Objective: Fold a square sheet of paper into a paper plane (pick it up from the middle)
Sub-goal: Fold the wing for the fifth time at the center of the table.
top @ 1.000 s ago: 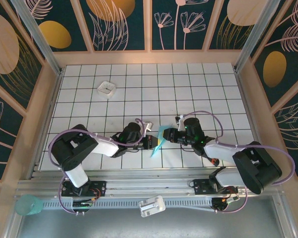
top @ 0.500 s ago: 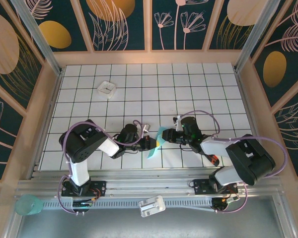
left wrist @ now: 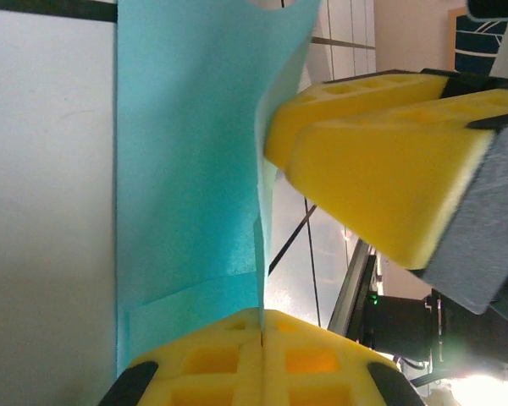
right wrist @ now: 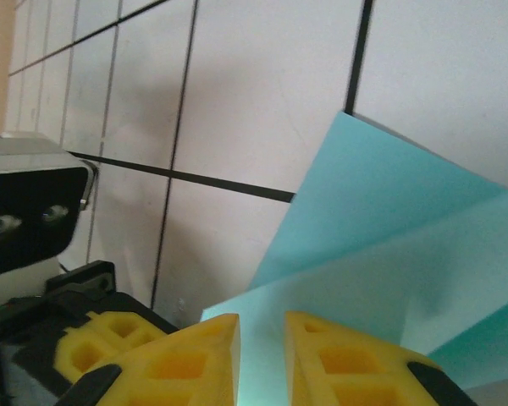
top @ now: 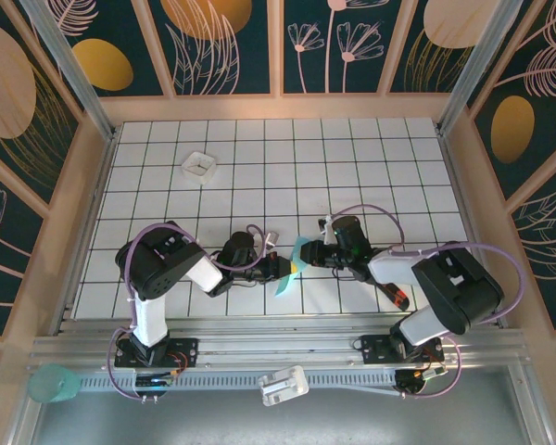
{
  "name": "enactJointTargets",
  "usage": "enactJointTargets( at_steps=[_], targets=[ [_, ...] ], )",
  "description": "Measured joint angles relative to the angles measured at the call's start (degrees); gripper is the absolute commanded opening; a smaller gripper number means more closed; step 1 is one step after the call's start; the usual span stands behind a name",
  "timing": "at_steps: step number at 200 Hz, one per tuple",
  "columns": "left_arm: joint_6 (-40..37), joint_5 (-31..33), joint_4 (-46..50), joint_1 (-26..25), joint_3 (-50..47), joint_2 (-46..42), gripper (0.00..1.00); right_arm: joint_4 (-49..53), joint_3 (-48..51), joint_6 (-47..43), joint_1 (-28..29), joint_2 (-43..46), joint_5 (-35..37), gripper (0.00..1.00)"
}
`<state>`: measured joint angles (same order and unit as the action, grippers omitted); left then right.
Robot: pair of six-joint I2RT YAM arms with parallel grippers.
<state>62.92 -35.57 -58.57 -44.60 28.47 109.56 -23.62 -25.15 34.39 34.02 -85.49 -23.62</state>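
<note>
Left wrist view: turquoise paper plane [left wrist: 186, 169] pinched in left gripper [left wrist: 262, 334] jaws

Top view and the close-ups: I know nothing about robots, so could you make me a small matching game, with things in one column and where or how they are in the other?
Things:
1. blue paper
2. white tray
3. green cup
4. left gripper

Place or state:
A. alone on the far left part of the grid
B. off the grid, at the near left corner
C. near the middle of the grid's near side
D. shut on the paper's edge

Pairs: 1-C, 2-A, 3-B, 4-D
</note>
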Motion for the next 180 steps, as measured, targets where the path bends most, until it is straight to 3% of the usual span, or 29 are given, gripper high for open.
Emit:
enactJointTargets(
  at_steps=[69,129,180],
  targets=[
    [1.99,-0.15,-0.42,0.24,0.02,0.50,0.00,1.29,-1.25,-0.28,0.07,-3.41,0.94,0.17],
    [1.44,0.13,1.05,0.26,0.02,0.04,0.16,2.51,-1.84,-1.05,0.11,-3.61,1.22,0.16],
    [-2.64,1.64,7.58,0.26,0.15,-5.86,0.28,2.58,-1.84,-1.05,0.11,-3.63,1.27,0.16]
  ],
)
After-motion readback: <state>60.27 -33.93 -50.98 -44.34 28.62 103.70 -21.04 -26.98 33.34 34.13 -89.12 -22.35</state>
